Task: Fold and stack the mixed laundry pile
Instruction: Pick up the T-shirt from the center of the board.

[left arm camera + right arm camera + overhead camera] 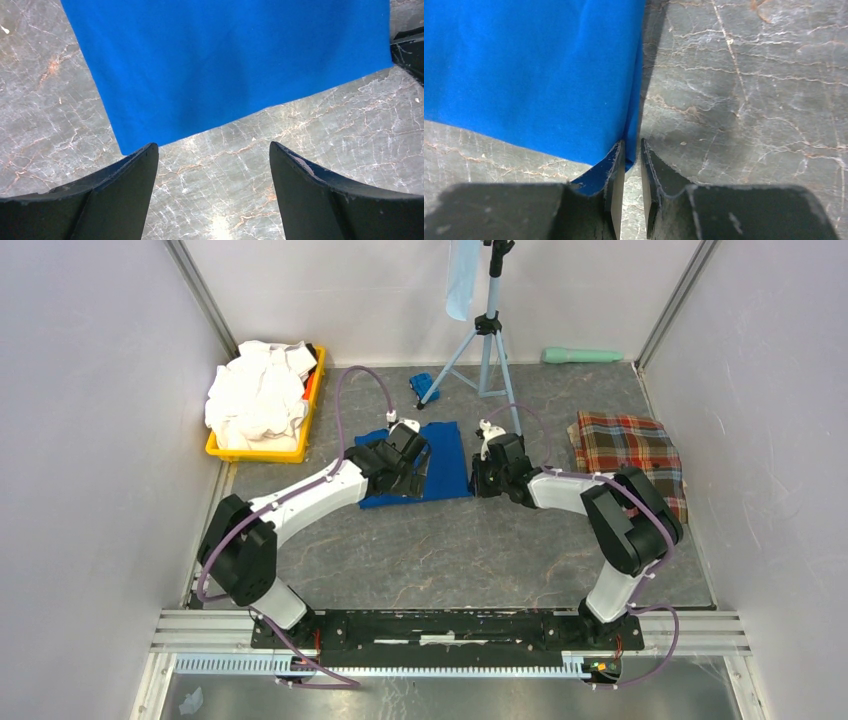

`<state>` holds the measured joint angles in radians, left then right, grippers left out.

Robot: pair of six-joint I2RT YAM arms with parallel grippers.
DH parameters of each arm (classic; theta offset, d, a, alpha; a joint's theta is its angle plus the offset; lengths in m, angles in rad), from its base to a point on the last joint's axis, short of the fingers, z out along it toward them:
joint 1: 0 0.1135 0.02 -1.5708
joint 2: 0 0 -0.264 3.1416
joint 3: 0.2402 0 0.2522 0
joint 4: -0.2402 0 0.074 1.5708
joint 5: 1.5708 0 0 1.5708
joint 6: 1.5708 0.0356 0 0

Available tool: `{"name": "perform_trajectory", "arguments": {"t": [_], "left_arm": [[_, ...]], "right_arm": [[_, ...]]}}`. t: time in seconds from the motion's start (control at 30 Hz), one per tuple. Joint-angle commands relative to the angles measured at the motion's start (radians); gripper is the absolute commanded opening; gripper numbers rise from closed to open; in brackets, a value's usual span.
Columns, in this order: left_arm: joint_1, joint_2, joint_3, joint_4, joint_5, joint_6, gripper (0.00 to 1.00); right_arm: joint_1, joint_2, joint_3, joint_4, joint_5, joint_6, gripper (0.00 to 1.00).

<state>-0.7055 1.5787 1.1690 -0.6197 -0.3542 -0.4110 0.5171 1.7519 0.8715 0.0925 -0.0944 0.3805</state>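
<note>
1. A blue shirt (pixel 448 462) lies flat as a rough rectangle in the middle of the grey worktop (pixel 440 550), between the two claws.
2. The right claw (pixel 632 147) is at the shirt's right edge, its jaws almost together. The blue edge runs in between the tips, so the claw seems to pinch it. A shadow beside that edge suggests it is slightly raised.
3. The left claw (pixel 212 150) hovers well above a corner on the shirt's left side, jaws wide and holding nothing. One fingertip (pixel 145 156) is just beside the corner, and the other is over bare worktop.
4. The step in hand looks like a fold of the shirt. The left claw should slide one finger under the corner and close on every layer before any lift.
5. Both claws should then rise together and travel level and parallel, laying edge on edge. An uneven pull could skew or drag the rectangle.
6. They should let go only once the cloth is down and flat.
7. Farther out, white shirts (pixel 258 400) are heaped in a yellow bin (pixel 255 453) at far left. A plaid cloth (pixel 625 450) lies flat at far right.
</note>
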Motion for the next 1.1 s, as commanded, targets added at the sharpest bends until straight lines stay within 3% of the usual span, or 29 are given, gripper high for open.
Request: {"name": "perform_trajectory", "arguments": {"t": [0.0, 0.2, 0.33, 0.4, 0.47, 0.6, 0.87, 1.07], "left_arm": [[-0.011, -0.058, -0.021, 0.018, 0.015, -0.059, 0.87], [-0.029, -0.067, -0.02, 0.02, 0.022, -0.066, 0.85], [-0.066, -0.064, -0.025, 0.057, 0.07, -0.025, 0.77], [-0.101, -0.05, -0.019, 0.075, 0.075, 0.004, 0.77], [-0.14, -0.023, 0.005, 0.067, 0.061, 0.02, 0.77], [-0.231, 0.028, 0.036, 0.066, 0.01, 0.021, 0.77], [-0.352, 0.199, 0.158, 0.027, -0.093, -0.006, 0.77], [-0.377, 0.326, 0.241, 0.028, -0.142, -0.006, 0.77]], "right_arm": [[0.043, -0.04, -0.083, 0.023, -0.039, 0.065, 0.23], [0.125, -0.17, -0.208, 0.016, -0.039, 0.161, 0.17], [0.126, -0.256, -0.199, -0.104, 0.06, 0.121, 0.22], [0.088, -0.311, -0.188, -0.174, 0.118, 0.101, 0.29], [0.028, -0.367, -0.201, -0.165, 0.097, 0.093, 0.39], [-0.074, -0.401, -0.195, -0.159, 0.025, 0.078, 0.47], [-0.241, -0.404, -0.241, -0.099, -0.129, 0.102, 0.48], [-0.303, -0.414, -0.282, -0.074, -0.174, 0.087, 0.48]]}}
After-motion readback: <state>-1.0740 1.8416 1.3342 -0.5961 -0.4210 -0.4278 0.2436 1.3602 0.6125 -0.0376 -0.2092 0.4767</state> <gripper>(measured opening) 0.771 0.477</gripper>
